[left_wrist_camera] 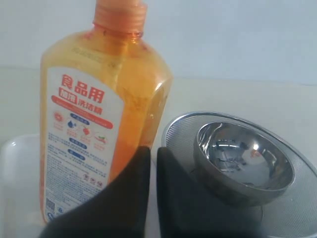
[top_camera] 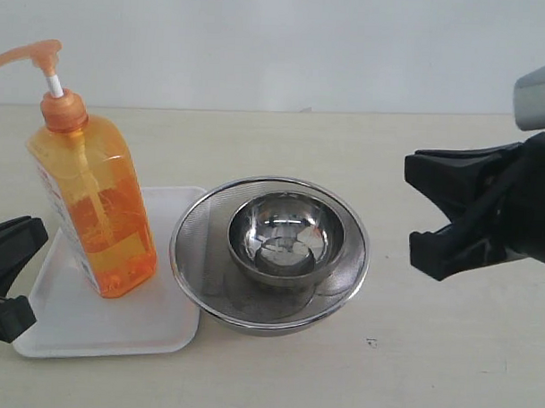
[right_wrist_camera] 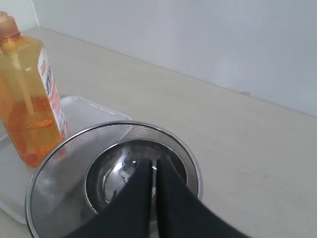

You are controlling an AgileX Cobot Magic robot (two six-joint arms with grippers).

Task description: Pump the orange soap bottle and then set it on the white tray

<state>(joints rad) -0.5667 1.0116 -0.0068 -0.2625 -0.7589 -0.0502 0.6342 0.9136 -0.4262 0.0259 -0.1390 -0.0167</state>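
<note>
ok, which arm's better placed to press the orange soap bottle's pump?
Left. The left end effector, shut, sits close beside the orange soap bottle, which stands on the white tray. The right end effector, also shut, is across the strainer bowl from it.

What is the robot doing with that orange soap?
Right now it isn't holding anything. The tall see-through orange plastic soap bottle stands upright on the flat white plastic tray. The left tool is shut, near the bottle but not gripping it. The right tool is shut too, off to the side of the round steel mesh bowl, which has a smaller shiny steel bowl inside.
</note>
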